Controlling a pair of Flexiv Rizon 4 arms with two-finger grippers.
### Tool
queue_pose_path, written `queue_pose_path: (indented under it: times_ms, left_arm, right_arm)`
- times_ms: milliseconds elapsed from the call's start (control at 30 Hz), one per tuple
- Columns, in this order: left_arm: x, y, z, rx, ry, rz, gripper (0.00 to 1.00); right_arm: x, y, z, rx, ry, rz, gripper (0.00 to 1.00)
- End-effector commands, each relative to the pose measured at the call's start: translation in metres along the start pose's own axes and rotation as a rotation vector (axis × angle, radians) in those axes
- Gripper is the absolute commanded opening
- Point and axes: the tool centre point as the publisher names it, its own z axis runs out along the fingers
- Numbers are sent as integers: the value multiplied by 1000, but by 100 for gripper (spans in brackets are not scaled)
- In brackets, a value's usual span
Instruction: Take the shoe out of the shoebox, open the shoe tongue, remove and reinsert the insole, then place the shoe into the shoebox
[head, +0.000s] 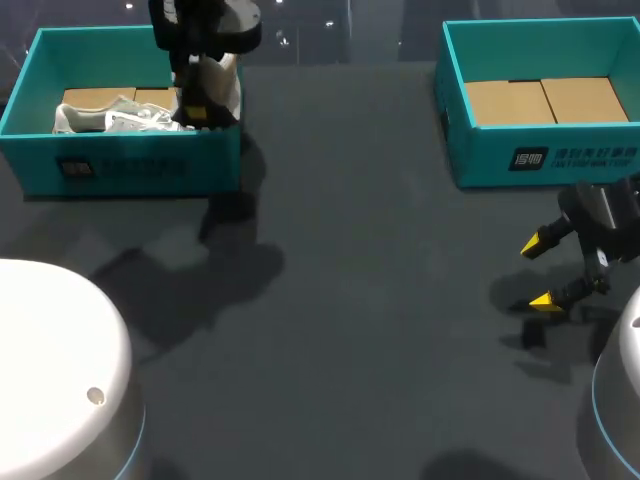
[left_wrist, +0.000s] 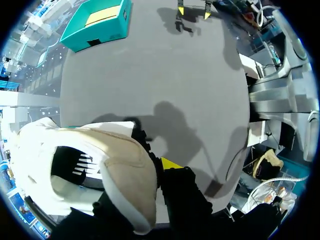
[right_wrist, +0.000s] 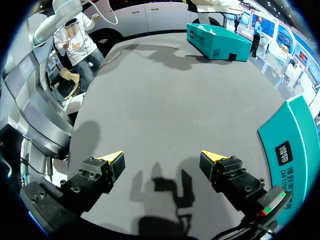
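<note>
Our left gripper (head: 200, 112) over the right end of the teal cardboard shoebox (head: 120, 165) at the table's far left, white fabric shoe (left_wrist: 100, 170) clasped between its fingers, a second pale shoe (head: 105, 120) lying in that box, another teal cardboard shoebox (head: 540, 155) far right, our right gripper (head: 545, 272) just before it, over the dark grey table (head: 350, 300)

White shoe (left_wrist: 122, 187), teal shoebox (head: 130, 165), dark grey table (head: 360, 300)

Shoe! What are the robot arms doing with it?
The left gripper is holding a white shoe, lifted above the right end of the left box. Another pale shoe lies inside that box. The right gripper is open and holds nothing. It hangs over the table in front of the right box, which shows only cardboard inside.
</note>
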Motion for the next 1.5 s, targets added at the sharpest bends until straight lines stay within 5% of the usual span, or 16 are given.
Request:
queue_pose_path:
  times_ms: [33,333,667,833,1033,1433,1500]
  left_arm:
    - [-50,48,-4,31,43,-33,0]
    - [-125,128,-5,35,49,-61,0]
    - [-180,197,10,41,84,26,0]
    - [-195,212,14,43,78,270,0]
    - [-204,239,14,32,25,919,0]
    - [-204,239,14,32,25,919,0]
    - [-208,236,16,70,75,1047,0]
  right_arm:
    - [1,0,0,1,-1,0,100]
    - [1,0,0,1,-1,0,100]
    - [1,0,0,1,-1,0,100]
    - [1,0,0,1,-1,0,100]
    - [1,0,0,1,-1,0,100]
    - [1,0,0,1,-1,0,100]
    - [1,0,0,1,-1,0,100]
